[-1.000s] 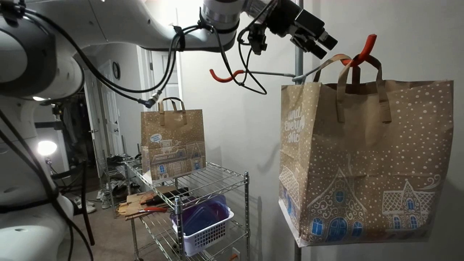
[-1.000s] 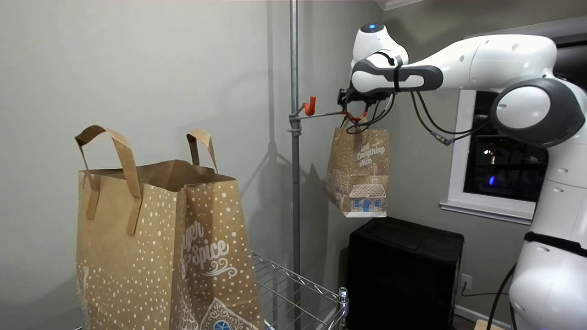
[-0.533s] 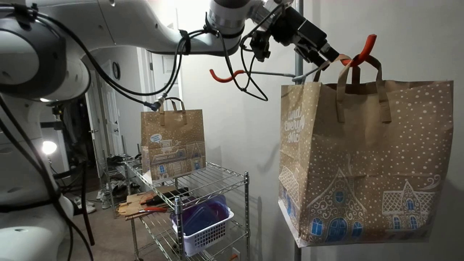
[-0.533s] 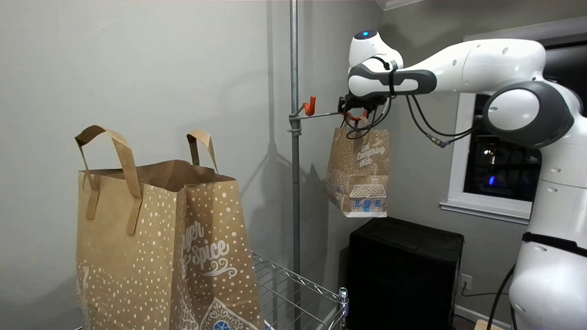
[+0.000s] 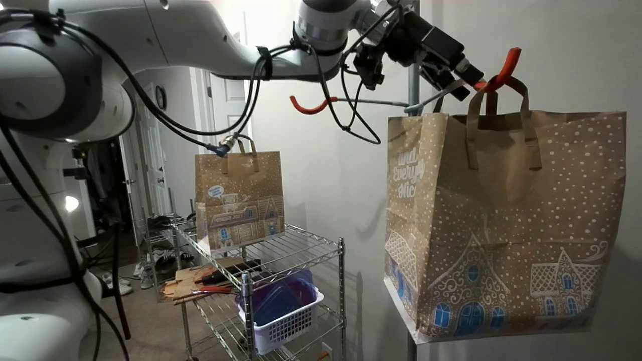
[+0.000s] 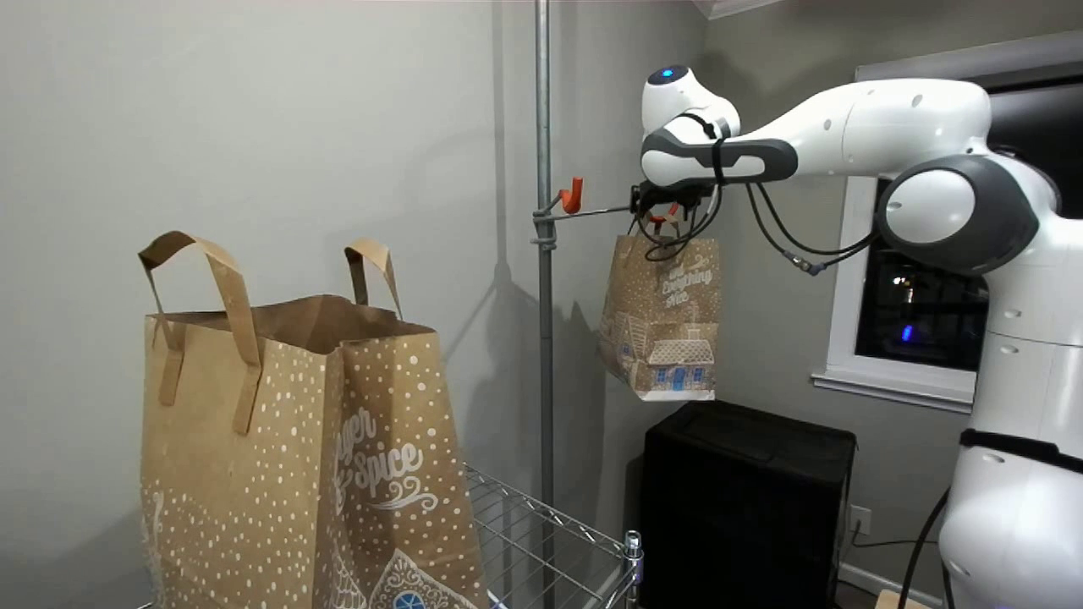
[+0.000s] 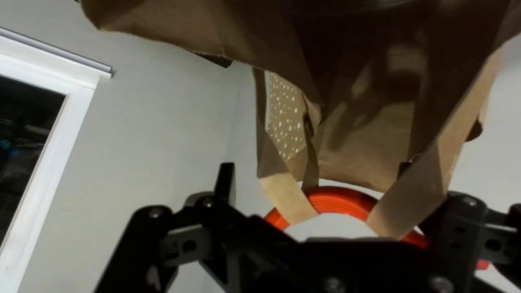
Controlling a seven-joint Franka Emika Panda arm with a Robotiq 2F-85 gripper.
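The bag (image 5: 526, 220) hangs at the right of the frame in an exterior view. At upper right the gripper (image 5: 471, 85) slants down beside the bag's handles (image 5: 529, 133), its fingers (image 7: 225, 183) apart, one partly behind a handle in the wrist view; contact cannot be told. A red hook (image 5: 509, 67), upper right, carries the handles.

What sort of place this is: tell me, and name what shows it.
Likely a room in a home, though which room I cannot tell. A tall white door, a rectangular white-framed glass window and loose pale shoes point that way.
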